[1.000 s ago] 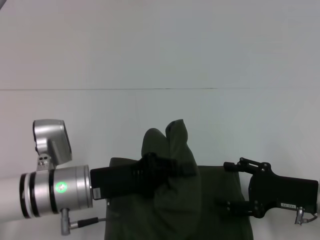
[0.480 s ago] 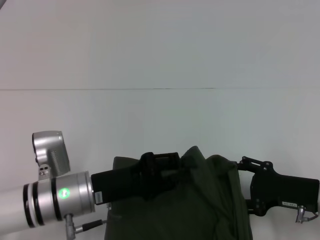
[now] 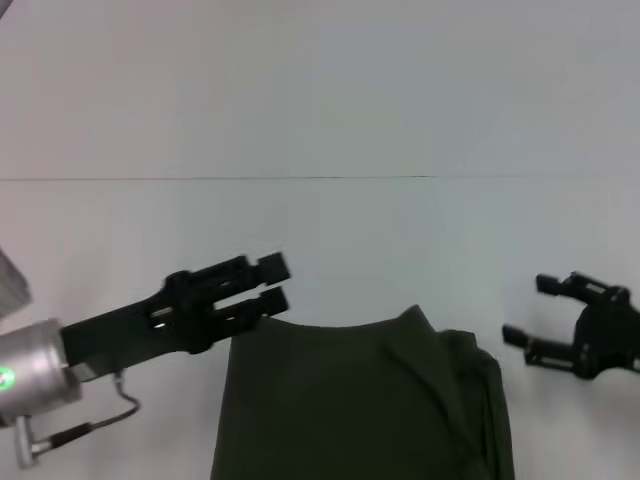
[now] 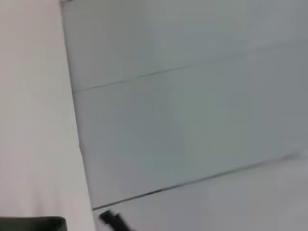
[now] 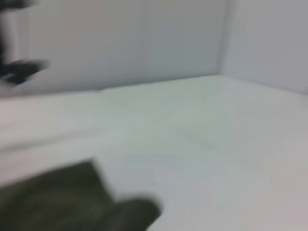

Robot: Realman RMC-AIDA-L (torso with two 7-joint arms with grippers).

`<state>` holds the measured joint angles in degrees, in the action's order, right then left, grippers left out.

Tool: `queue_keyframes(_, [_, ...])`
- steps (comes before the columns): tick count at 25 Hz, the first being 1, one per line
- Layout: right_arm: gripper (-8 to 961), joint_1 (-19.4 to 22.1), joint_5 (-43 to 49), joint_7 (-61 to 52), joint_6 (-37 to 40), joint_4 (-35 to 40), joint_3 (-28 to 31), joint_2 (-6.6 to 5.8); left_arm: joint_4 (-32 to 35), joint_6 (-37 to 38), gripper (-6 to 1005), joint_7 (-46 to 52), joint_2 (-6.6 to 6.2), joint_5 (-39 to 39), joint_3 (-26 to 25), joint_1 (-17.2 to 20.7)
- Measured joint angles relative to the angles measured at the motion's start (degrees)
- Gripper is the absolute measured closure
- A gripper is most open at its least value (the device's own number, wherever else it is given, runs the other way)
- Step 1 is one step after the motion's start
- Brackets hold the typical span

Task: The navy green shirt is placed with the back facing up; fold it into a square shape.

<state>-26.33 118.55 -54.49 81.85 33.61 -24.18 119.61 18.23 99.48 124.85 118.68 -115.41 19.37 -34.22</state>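
I am seeing one navy green shirt [image 3: 360, 400] and two grippers. The shirt is lying folded, dark and plain, on the white tabletop [image 3: 320, 230] near me. Left gripper [image 3: 278, 282] is hovering at its far left corner, jaws narrowly parted and empty; right gripper [image 3: 530, 312], jaws wide, is hanging beside its right edge. The right wrist view is showing a rounded fold [image 5: 130, 214].

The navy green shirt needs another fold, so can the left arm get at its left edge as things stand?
Probably yes. The left end effector hangs open just off the navy green shirt, near its far left corner, with nothing between them.
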Motion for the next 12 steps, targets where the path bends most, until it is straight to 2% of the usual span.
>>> queue_keyframes(3, [54,-1.1,0.0,-11.9,1.1,2.2,2.8,-0.65,1.0,2.7,333,-5.8,-2.95,-0.4,1.8,1.1])
queue_keyframes(5, [54,-1.3,0.0,-14.6,2.0,3.2,2.4,-0.8,2.9,3.6,332,-9.8,-4.16,-0.5,4.0,2.4])
queue_keyframes(8, [54,-1.9,0.1,-23.1,6.5,7.8,0.4,-0.87,7.4,3.8,332,-15.7,-4.74,-1.5,8.3,4.8])
queue_keyframes(12, [54,-2.9,0.2,-32.8,11.6,16.1,-4.6,-0.38,13.0,4.1,331,-23.5,-4.04,-5.7,11.7,6.2])
